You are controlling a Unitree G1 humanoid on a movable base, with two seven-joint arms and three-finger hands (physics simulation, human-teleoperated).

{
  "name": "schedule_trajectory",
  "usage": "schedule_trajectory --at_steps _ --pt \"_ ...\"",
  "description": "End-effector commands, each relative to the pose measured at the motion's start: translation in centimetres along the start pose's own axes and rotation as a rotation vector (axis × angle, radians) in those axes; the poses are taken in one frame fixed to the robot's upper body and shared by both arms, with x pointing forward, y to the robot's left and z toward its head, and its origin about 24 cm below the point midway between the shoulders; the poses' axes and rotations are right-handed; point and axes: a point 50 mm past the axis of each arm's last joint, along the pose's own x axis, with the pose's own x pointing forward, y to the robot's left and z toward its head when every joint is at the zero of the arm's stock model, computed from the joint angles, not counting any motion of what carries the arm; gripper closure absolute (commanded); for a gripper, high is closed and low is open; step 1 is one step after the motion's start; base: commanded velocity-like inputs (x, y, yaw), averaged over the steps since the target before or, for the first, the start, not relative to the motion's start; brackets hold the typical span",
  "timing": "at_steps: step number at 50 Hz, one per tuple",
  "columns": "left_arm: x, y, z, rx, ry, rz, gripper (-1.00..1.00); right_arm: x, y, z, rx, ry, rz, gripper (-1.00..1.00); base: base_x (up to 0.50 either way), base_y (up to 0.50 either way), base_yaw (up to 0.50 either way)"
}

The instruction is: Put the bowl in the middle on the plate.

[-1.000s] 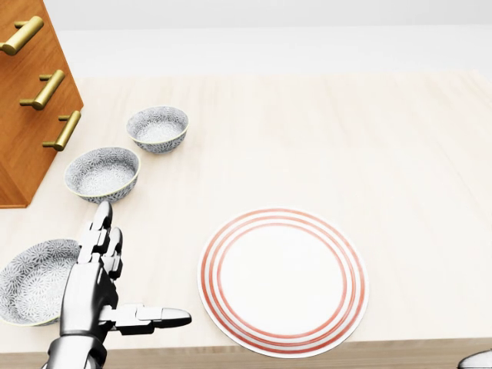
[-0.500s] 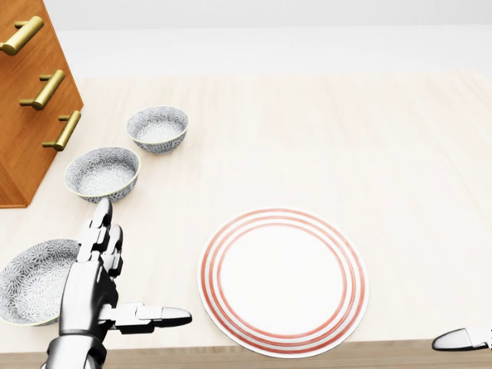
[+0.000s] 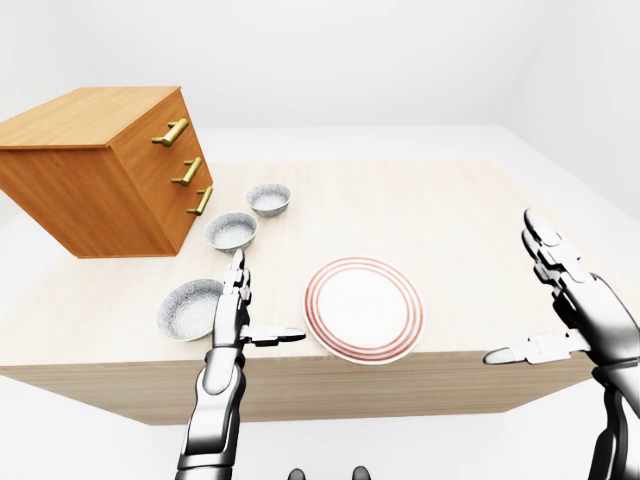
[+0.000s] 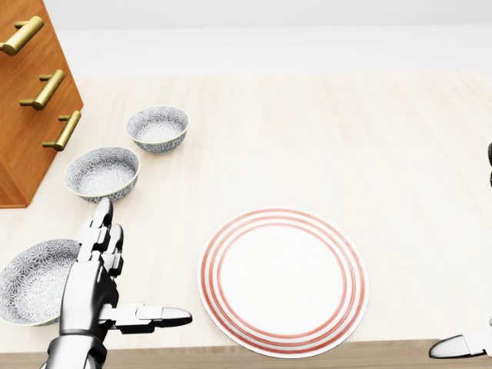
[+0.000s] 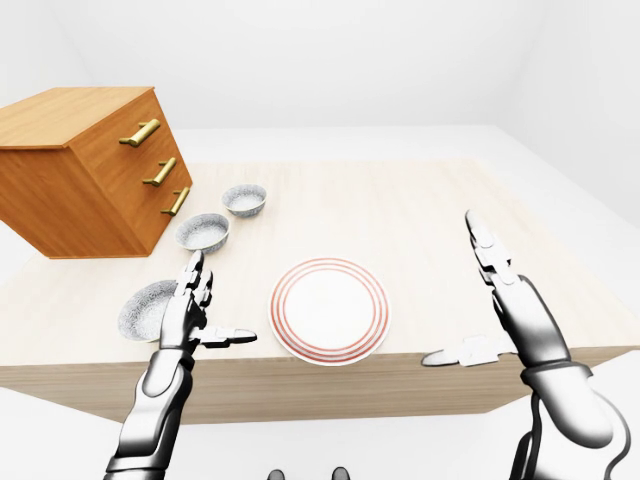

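A round white plate (image 4: 283, 282) with thin red rings lies on the pale, faintly grained wooden table (image 4: 346, 138). The small bowl (image 4: 157, 128), middle bowl (image 4: 102, 174) and wide shallow bowl (image 4: 34, 280) share a grey-on-white floral print. The orange-brown wooden drawer chest (image 3: 90, 170) has brass-gold handles (image 4: 48, 90). The left hand (image 4: 88, 296) and right hand (image 5: 525, 320) are black and white.

Bright, even, diffuse light; shadows on the pale surface (image 4: 323, 138) are barely visible, everything sharp, no glare or blur.

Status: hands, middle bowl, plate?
Left hand open, empty, fingertips near the middle grey patterned bowl, no grasp. Right hand open, empty. Red-ringed white plate bare; path looks clear.
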Motion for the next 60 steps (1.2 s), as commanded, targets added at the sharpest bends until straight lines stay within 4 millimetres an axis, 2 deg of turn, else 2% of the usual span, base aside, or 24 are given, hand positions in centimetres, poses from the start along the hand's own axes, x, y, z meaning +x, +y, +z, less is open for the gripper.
schedule_trajectory --at_steps 1,13,16,21,49,50,60 --pt "0.0 0.0 -0.1 0.0 -0.002 -0.001 -1.0 -0.2 0.1 0.2 0.008 -0.013 0.018 -1.0 0.0 0.0 0.0" --pt "0.0 0.0 0.1 0.001 -0.001 -0.002 -1.0 -0.1 0.1 0.1 0.017 -0.013 0.018 -1.0 0.0 0.0 0.0" --pt "0.0 -0.1 0.2 0.002 -0.001 -0.002 -1.0 -0.1 0.1 0.6 0.001 -0.03 0.023 -1.0 0.19 0.01 0.0" --pt "-0.2 -0.2 0.6 0.002 -0.001 -0.002 -1.0 -0.1 0.1 0.3 0.012 -0.019 0.027 -1.0 0.21 0.01 0.0" --pt "-0.1 -0.1 0.2 0.001 -0.001 -0.004 -1.0 -0.1 0.2 -0.2 0.023 -0.001 0.022 -1.0 0.28 0.09 0.0" --pt "-0.3 0.1 1.1 0.005 -0.035 0.006 -1.0 -0.1 0.0 0.0 0.029 -0.013 0.008 -1.0 0.0 0.0 0.0" --pt "-0.3 0.1 1.5 0.025 -0.05 0.016 -1.0 -0.1 0.0 -0.1 0.034 -0.012 0.008 -1.0 0.0 0.0 0.0"
